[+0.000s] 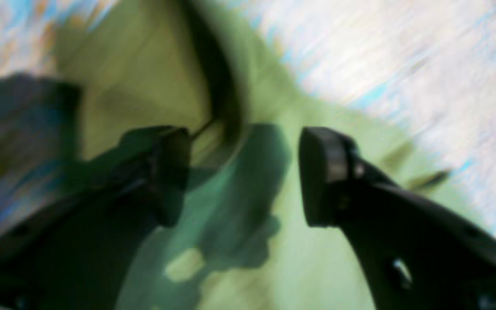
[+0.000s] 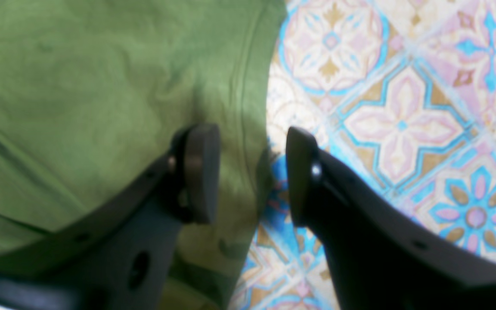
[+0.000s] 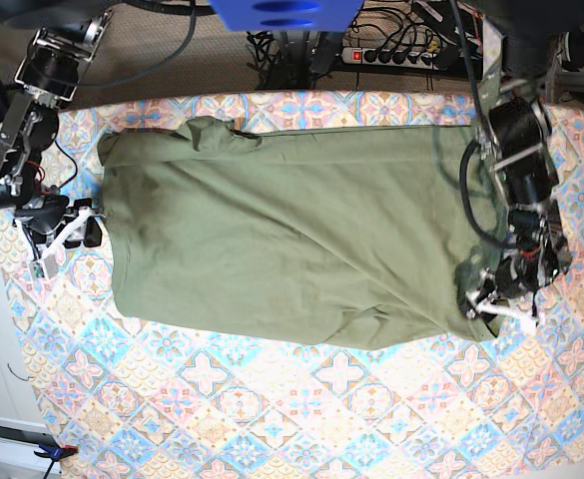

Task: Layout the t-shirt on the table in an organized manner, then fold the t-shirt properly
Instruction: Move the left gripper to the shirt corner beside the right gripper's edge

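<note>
The olive-green t-shirt (image 3: 292,239) lies spread out sideways on the table (image 3: 301,419), with wrinkles at its lower right. My right gripper (image 3: 78,228) is at the shirt's left edge. In the right wrist view it (image 2: 252,172) is open and empty, one finger over the shirt (image 2: 80,86) and the other over the tile-patterned cloth (image 2: 403,120). My left gripper (image 3: 487,305) is at the shirt's lower right corner. In the blurred left wrist view it (image 1: 243,172) is open and empty, low over green cloth (image 1: 295,267), with the table cloth (image 1: 403,51) beyond.
A power strip (image 3: 391,55) and cables lie behind the table's far edge. A blue part (image 3: 282,12) hangs at the top centre. A white box (image 3: 17,439) sits off the table at the lower left. The patterned cloth shows in front of the shirt.
</note>
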Robot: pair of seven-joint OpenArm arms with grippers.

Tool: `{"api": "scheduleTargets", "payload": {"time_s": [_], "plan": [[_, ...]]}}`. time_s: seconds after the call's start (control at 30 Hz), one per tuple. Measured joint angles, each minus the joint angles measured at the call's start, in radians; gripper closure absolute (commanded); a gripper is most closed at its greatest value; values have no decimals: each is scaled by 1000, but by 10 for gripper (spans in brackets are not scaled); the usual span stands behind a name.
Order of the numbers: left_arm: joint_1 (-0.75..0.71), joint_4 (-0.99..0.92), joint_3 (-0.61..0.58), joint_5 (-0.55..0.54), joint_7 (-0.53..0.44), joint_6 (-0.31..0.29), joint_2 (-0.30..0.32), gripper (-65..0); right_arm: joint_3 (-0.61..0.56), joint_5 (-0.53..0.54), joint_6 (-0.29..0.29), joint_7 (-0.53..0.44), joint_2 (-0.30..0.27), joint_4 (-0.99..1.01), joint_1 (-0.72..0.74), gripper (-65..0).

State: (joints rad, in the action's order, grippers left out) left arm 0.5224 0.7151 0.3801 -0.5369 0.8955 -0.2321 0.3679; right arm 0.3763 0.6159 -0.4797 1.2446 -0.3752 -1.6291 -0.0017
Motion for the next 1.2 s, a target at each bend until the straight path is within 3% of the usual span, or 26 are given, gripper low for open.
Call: {"api": "scheduleTargets", "payload": {"time_s": [0.23, 0.4, 0.5, 0.63, 0.83, 1.07, 1.2], "plan": [[-332, 425, 4, -289, 163, 0, 115, -359, -2, 9, -4, 6, 1, -105, -87, -248], [-541, 551, 117, -428, 259, -5, 138, -359, -3, 10, -5, -2, 0, -108, -97, -248], [-639, 626, 201, -432, 333, 6, 153, -359, -2, 8, -5, 10, 2, -108, -115, -248], [-743, 718, 239, -465, 345, -10, 148, -359, -3, 11, -5, 0, 1, -108, -106, -248], [-803, 709, 191, -431, 357, -3, 147, -345, -3, 10, -5, 5, 2, -107, -109, -248], [-828, 718, 65, -466, 341, -9, 150, -154, -3, 8, -4, 5, 10, -105, -109, -246], [-879, 723, 65, -487, 342, -26, 163, -120, -3, 10, -5, 6, 11, -105, -109, -245]]}}
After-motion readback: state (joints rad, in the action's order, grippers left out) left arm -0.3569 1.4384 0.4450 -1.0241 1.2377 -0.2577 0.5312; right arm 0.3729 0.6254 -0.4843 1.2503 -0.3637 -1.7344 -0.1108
